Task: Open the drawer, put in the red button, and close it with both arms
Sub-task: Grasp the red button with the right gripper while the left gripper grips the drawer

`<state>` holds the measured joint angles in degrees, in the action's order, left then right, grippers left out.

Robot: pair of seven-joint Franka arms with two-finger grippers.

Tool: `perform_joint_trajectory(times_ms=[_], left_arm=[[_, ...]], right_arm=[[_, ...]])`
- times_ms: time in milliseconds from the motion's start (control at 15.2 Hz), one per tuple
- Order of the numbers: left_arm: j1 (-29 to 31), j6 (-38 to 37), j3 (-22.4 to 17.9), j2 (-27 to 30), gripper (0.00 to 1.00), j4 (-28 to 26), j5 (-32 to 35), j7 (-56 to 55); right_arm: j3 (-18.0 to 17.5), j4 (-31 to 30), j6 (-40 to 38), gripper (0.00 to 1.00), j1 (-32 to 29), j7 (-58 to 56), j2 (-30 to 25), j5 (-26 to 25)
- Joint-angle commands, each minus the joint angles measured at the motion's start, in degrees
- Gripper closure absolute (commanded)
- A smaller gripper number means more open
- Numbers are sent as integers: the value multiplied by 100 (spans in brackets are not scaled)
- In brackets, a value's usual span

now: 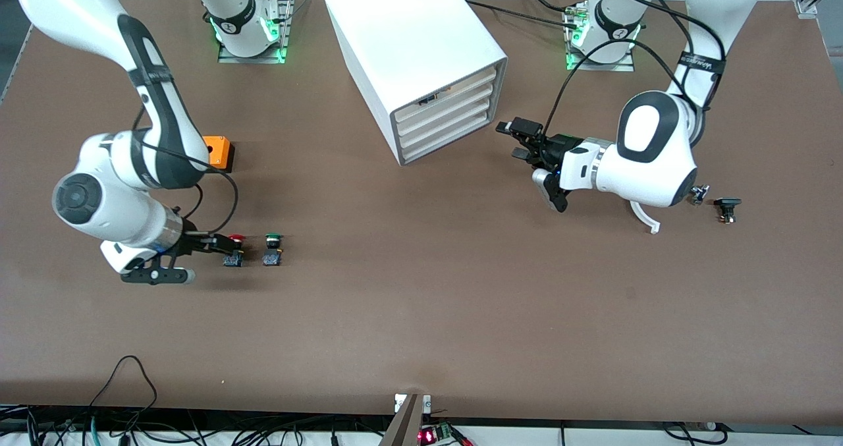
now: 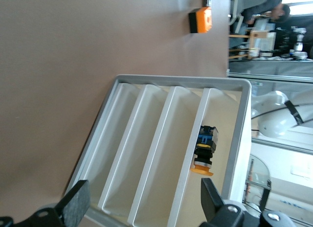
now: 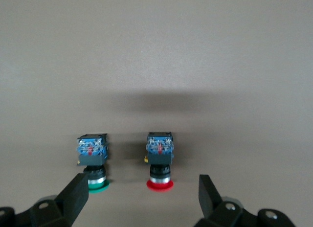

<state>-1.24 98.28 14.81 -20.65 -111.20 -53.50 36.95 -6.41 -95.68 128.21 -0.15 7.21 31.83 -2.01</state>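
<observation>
The red button [image 1: 234,248] lies on its side on the table toward the right arm's end, beside the green-capped button [image 1: 272,250]. My right gripper [image 1: 219,244] is open, well above the table, with the red cap [image 3: 160,184] well below its fingertips [image 3: 73,200]; it touches nothing. The white cabinet [image 1: 408,44] stands at the table's middle with all four drawers shut. The second-highest drawer [image 1: 448,111] also shows in the left wrist view [image 2: 172,153]. My left gripper [image 1: 521,144] is open and empty, a short way in front of the drawer fronts.
An orange-capped button [image 2: 204,151] lies in the top drawer. An orange box [image 1: 217,153] sits by the right arm. A small black button [image 1: 727,207] lies toward the left arm's end. The green button [image 3: 93,161] lies well below one right finger.
</observation>
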Motion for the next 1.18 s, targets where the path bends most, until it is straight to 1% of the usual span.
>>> perform_joint_trajectory(times_ms=[0, 66, 131, 263, 460, 591, 657, 722, 788, 919, 1051, 1116], left_arm=[[71, 139, 13, -167, 0, -672, -922, 1031], [63, 139, 4, -202, 0, -805, -1247, 1138], [36, 130, 13, -220, 0, -893, -1390, 1200], [10, 122, 13, -395, 0, -1008, -1574, 1314], [-8, 104, 22, -483, 2, -1333, -1812, 1665], [-8, 130, 250, -545, 2, -1570, -2014, 1911], [-25, 130, 268, -597, 2, -1693, -2163, 2086], [-43, 130, 338, -693, 5, -1746, -2225, 2297], [-34, 130, 399, -816, 6, -1808, -2252, 2455], [-43, 104, 409, -1115, 15, -1826, -2270, 2868], [-52, 86, 426, -1248, 36, -1826, -2287, 3107], [-43, 86, 513, -1257, 45, -1826, -2357, 3107]], right_arm=[[-9, -74, 379, 0, -47, -123, 279, -19], [-1, -74, 441, 0, -47, -149, 358, -19], [-1, -74, 529, 0, -47, -176, 437, -28], [17, -83, 670, 0, -47, -185, 578, -28], [26, -83, 872, 0, -64, -228, 806, -28], [26, -83, 969, 2, -108, -281, 868, -28], [26, -74, 1004, 6, -108, -377, 886, -28], [34, -74, 1004, 13, -117, -439, 895, -28], [35, -74, 1004, 23, -134, -466, 895, -36], [35, -65, 1004, 50, -152, -475, 895, -36], [35, -65, 1004, 75, -152, -492, 895, -28], [35, -65, 1004, 84, -152, -492, 895, -28]])
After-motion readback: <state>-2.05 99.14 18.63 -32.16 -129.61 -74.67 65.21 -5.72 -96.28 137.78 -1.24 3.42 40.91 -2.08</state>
